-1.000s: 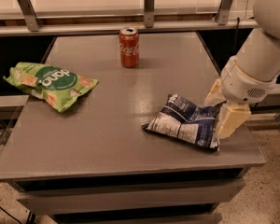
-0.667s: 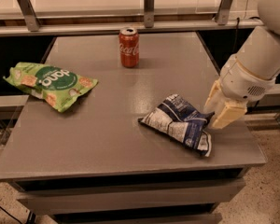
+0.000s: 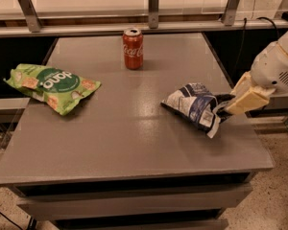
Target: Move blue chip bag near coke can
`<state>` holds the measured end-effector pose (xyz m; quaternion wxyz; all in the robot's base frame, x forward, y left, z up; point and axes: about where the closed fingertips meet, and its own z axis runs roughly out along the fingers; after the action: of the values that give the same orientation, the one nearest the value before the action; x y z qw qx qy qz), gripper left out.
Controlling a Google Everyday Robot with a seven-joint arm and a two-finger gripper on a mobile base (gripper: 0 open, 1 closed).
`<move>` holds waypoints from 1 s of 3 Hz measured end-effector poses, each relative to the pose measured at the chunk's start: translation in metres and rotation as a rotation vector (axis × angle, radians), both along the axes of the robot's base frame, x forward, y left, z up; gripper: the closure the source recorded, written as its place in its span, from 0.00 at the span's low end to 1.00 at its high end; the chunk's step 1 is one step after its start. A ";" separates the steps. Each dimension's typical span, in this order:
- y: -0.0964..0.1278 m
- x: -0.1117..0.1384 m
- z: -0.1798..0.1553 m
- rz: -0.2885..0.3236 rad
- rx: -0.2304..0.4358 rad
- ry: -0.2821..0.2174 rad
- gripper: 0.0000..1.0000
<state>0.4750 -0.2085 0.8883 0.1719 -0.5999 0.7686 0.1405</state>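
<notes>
The blue chip bag (image 3: 196, 105) is a crumpled navy foil bag with white print panels, held at the right side of the grey table (image 3: 129, 143), its left end low over the top. My gripper (image 3: 226, 107) reaches in from the right on a white arm and is shut on the bag's right end. The coke can (image 3: 133, 48) stands upright at the far middle of the table, well apart from the bag, up and to its left.
A larger green chip bag (image 3: 53, 86) lies at the left side of the table. A metal rail with posts (image 3: 153, 4) runs behind the table's far edge. The table's right edge lies just under my gripper.
My gripper has shifted the blue bag slightly away from the front edge, toward the can's side of the table. The bag now is more bunched.
</notes>
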 end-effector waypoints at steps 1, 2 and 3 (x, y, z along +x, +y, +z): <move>-0.021 0.012 0.003 -0.206 0.139 0.025 1.00; -0.026 0.031 0.006 -0.350 0.280 0.003 1.00; -0.018 0.055 0.011 -0.427 0.340 -0.067 1.00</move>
<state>0.5298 -0.2267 0.8993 0.3211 -0.3913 0.8369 0.2081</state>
